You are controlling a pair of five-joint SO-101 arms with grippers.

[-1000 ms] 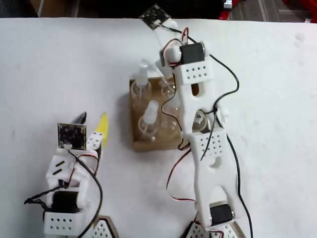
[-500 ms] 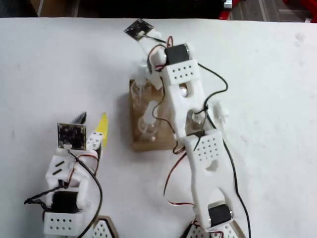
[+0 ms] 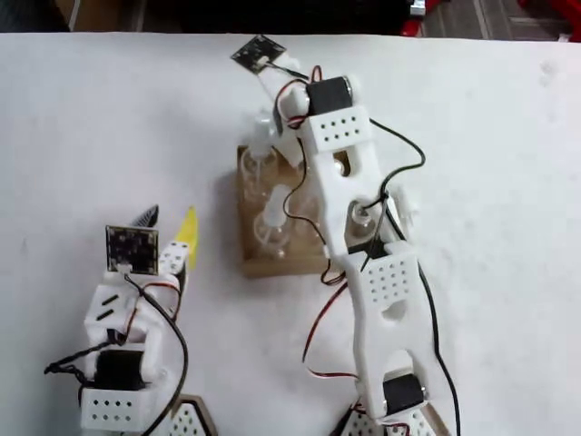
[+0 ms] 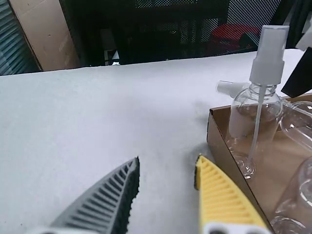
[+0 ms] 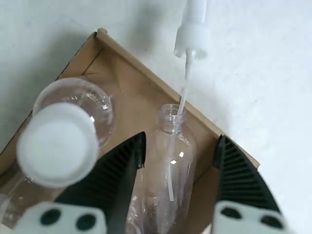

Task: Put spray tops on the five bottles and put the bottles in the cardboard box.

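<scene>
On the white table (image 3: 109, 109): two arms, one cardboard box, clear bottles.

Right arm (image 3: 363, 236): stretched from the near edge over the cardboard box (image 3: 259, 263), its wrist above the box's far end.

Left arm (image 3: 123, 345): folded at the near left of the table, apart from the box.

Cardboard box: shallow, brown and open-topped, standing mid-table with several clear bottles inside.

Right hand (image 5: 180, 146): black fingers spread wide, one on either side of a bottle (image 5: 165, 185) in the box. It is open, holding nothing, and whether a finger touches the glass cannot be told.

Left hand (image 4: 167, 165): one grey and one yellow finger, parted with nothing between them, low over bare table near the box's wall.

Bottle between the right fingers: neck uncovered. Its spray top (image 5: 192, 31) sits raised clear of the neck, dip tube reaching down into it.

Corner bottle (image 4: 253, 122): upright inside a corner of the box, with a fitted spray top (image 4: 268, 48), white.
</scene>
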